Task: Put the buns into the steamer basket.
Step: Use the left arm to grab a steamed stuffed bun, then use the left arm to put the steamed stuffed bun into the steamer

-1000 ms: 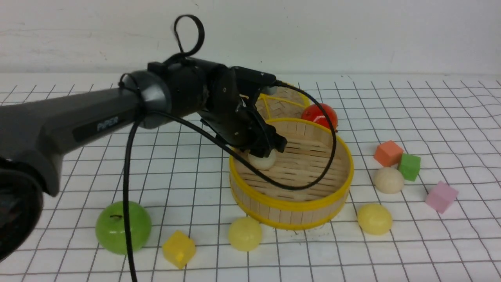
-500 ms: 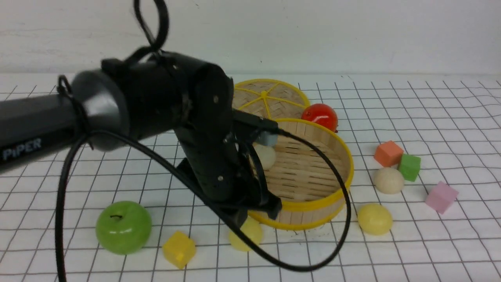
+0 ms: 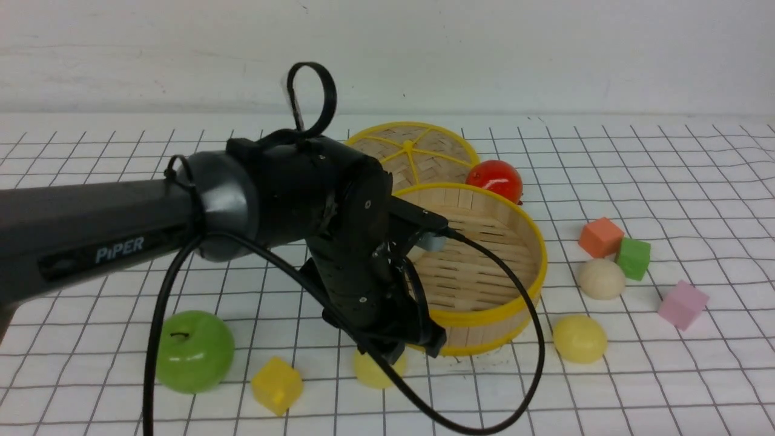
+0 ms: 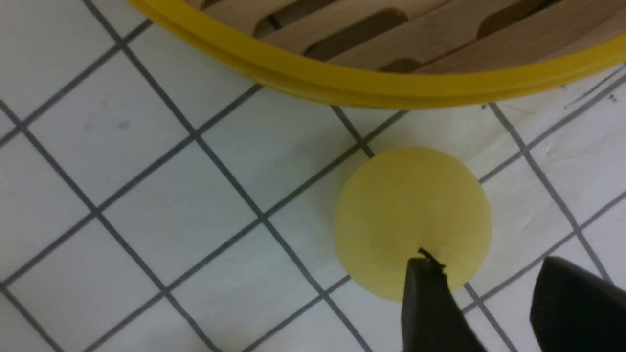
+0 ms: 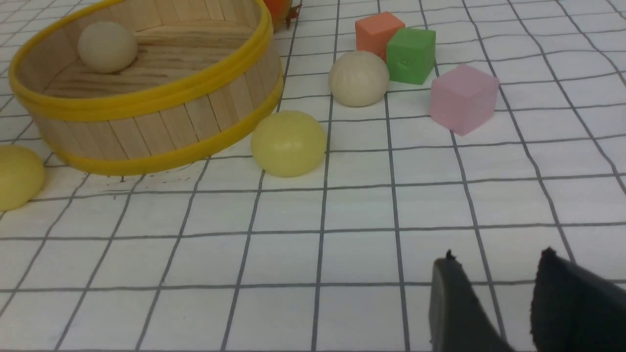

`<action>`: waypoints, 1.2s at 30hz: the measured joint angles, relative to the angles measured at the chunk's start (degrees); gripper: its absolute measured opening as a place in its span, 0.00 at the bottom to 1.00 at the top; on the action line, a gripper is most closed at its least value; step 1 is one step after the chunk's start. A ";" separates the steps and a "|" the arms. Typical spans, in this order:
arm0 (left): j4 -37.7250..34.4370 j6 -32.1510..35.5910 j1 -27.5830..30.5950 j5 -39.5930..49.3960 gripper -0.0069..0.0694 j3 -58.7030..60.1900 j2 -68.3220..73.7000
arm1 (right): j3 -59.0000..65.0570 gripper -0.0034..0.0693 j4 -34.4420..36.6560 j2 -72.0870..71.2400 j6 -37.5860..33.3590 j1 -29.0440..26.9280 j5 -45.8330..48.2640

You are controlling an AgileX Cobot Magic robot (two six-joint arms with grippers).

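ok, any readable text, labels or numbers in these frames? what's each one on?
"PiPER": white lettering on the dark link of the left arm, front view.
Nothing else is readable: no print on the steamer basket, and none in either wrist view.

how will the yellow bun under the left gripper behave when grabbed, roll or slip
The yellow bun looks smooth and rounded, so it may slip from the fingers unless gripped across its middle. An off-centre nudge would probably roll or slide it, maybe against the steamer basket rim close by.
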 joint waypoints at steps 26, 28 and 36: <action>1.31 0.00 0.00 -0.63 0.07 0.00 3.34 | 0.00 0.38 0.03 0.00 0.00 0.00 0.00; 1.31 0.00 0.00 0.62 0.07 0.00 1.61 | 0.00 0.38 0.03 0.00 0.00 0.00 0.00; -0.73 0.12 0.00 3.26 0.07 0.02 -5.93 | 0.00 0.38 0.03 0.00 0.00 0.00 0.00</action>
